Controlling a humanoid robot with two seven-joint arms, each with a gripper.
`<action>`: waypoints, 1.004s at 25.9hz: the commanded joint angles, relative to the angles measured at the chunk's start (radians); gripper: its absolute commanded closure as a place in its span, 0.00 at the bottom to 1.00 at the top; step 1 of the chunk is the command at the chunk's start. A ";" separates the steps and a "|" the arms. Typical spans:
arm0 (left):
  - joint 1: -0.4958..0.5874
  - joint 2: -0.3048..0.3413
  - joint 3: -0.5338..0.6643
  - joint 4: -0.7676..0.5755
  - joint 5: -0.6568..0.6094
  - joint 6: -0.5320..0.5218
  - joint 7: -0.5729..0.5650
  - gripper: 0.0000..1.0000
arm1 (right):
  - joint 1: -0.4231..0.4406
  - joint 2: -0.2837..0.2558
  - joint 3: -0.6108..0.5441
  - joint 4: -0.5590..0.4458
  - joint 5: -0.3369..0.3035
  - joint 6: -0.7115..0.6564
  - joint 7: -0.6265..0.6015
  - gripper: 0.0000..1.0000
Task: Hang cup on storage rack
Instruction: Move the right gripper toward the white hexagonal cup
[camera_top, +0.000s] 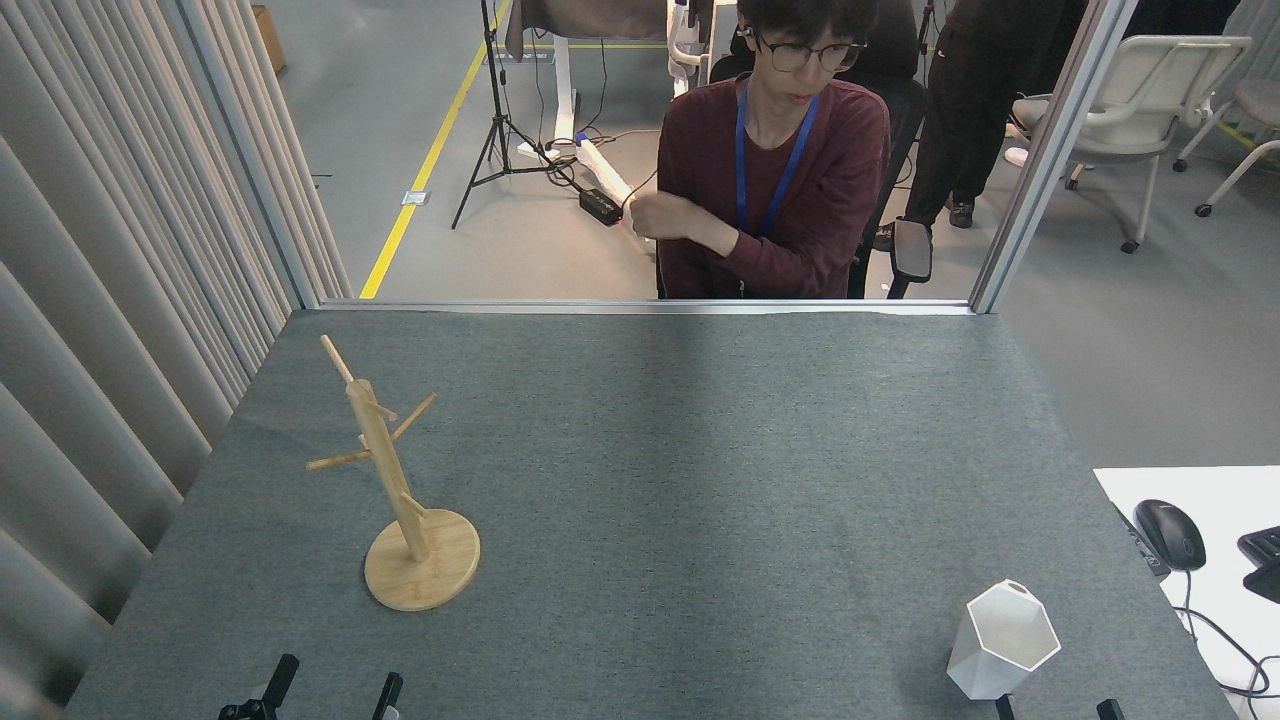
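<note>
On the near left edge of the grey felt surface (700, 480), the left pincer (330, 692) shows only as two dark fingertips (282, 678) standing apart with clear felt between them, gripping nothing. Just beyond it and slightly to its right stands the storage rack (400, 500), upright on its round base, its thin pegs angled outward and all of them bare. Across the far edge, well beyond both pincers, a person (775, 170) in a maroon top sits behind the frame rail, one hand raised at the chest. Toward the near right corner the cup (1002, 640) stands upright on the felt, open rim upward, well apart from the rack. The right pincer (1055, 708) sits just beneath the cup at the bottom edge; only two dark tips are visible, spaced apart, with nothing held between them. Further right, off the felt, a black mouse (1170, 533) rests on a white desk (1215, 600).
</note>
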 joint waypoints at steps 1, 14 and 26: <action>0.000 0.000 0.000 0.006 0.001 0.005 0.000 0.00 | -0.001 0.000 0.000 0.004 -0.001 0.002 0.001 0.00; -0.002 -0.002 0.003 0.015 0.026 0.015 0.000 0.00 | -0.107 -0.026 0.009 0.121 0.011 0.034 0.008 0.00; -0.002 0.000 0.008 0.021 0.026 0.015 0.000 0.00 | -0.175 -0.040 0.052 0.191 0.047 0.034 0.006 0.00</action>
